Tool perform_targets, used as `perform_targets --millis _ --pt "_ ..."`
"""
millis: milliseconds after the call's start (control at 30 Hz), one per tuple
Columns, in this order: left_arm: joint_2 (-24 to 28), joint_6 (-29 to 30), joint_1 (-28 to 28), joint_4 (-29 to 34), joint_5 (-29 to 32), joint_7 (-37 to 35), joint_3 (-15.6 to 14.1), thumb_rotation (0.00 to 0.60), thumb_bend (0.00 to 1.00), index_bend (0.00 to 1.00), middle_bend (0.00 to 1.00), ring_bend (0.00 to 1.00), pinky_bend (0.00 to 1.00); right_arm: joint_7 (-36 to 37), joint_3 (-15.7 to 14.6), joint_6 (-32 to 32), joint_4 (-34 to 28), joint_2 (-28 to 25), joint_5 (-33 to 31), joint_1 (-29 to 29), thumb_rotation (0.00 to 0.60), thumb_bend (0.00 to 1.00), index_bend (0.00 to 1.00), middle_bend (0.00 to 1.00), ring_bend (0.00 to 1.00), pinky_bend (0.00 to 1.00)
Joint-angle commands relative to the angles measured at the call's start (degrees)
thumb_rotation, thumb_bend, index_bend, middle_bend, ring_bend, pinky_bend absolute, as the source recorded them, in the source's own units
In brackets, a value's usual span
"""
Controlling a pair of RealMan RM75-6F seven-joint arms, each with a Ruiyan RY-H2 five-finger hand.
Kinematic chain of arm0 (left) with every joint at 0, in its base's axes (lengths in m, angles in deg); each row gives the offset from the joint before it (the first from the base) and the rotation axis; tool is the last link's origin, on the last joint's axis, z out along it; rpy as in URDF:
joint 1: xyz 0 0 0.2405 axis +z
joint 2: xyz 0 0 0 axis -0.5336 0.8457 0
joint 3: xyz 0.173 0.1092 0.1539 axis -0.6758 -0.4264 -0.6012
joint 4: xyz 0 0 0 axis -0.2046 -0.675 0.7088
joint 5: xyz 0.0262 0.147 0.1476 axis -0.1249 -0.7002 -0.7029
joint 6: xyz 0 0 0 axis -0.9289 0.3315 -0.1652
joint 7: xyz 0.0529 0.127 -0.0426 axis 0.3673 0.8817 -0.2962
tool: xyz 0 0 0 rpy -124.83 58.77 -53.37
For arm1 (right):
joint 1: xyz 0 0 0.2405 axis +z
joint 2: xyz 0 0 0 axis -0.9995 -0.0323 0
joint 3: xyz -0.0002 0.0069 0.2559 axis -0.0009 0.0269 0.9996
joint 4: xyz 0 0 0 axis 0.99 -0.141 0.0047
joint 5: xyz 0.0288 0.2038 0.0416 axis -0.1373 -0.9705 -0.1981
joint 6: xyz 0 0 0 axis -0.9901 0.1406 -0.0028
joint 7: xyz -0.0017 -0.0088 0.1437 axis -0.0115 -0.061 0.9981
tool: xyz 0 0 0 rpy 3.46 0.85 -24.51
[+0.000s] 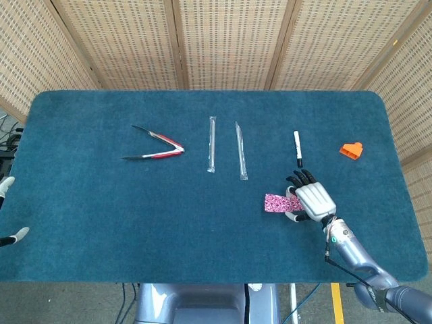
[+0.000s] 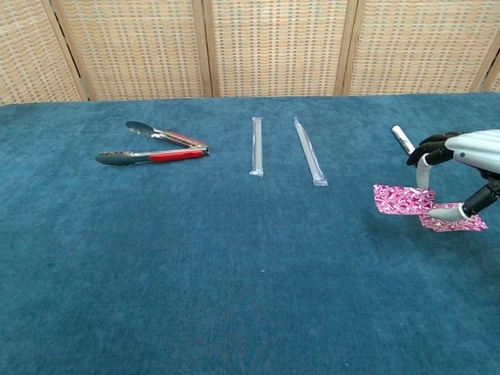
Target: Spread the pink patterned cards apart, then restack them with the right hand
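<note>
Near the right front of the blue table (image 1: 101, 202), the right hand (image 2: 467, 168) holds one pink patterned card (image 2: 401, 199) clear of the cloth, pinched at its right edge between the thumb and one finger, the other fingers stretched out clear of it. A second pink card (image 2: 453, 223) lies flat just beneath and to the right, partly under the thumb. From the head view the hand (image 1: 312, 200) hides that lower card only partly.

Judging by the thin edge grip, the lifted card may tilt or slip free while being carried over its mate, landing askew or skidding on the cloth (a poor stack). Pressing down too hard could also drag the lower card sideways. The marker (image 1: 297, 148) lies close behind the fingers and could be nudged. Only the left hand's fingertips (image 1: 8, 210) show at the far left edge, apart and holding nothing.
</note>
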Motion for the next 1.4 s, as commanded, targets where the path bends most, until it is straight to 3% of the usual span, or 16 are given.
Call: perform_targets --millis 33,800,1100,1400 --pt "0.0 0.0 0.0 0.1 0.0 0.1 0.0 0.580 0.06 0.04 0.00 0.00 0.00 1.2 0.1 0.9 1.7 0.1 0.0 0.7 0.600 0.44 0.43 0.22 0.00 0.00" --pt "0.6 1.2 0.7 2.0 0.7 2.2 0.2 0.580 0.06 0.04 0.00 0.00 0.00 13.2 -4.0 3.0 17.2 2.1 3.5 0.6 0.600 0.39 0.41 0.19 0.00 0.00" --pt "0.8 1.6 0.8 2.7 0.4 2.6 0.2 0.580 0.06 0.04 0.00 0.00 0.00 14.9 -4.6 3.1 19.1 2.5 4.1 0.7 0.600 0.26 0.36 0.16 0.00 0.00" --pt "0.8 1.6 0.9 2.4 0.7 2.5 0.3 0.581 0.06 0.04 0.00 0.00 0.00 14.8 -4.3 3.3 19.6 2.6 3.7 0.8 0.600 0.26 0.32 0.15 0.00 0.00"
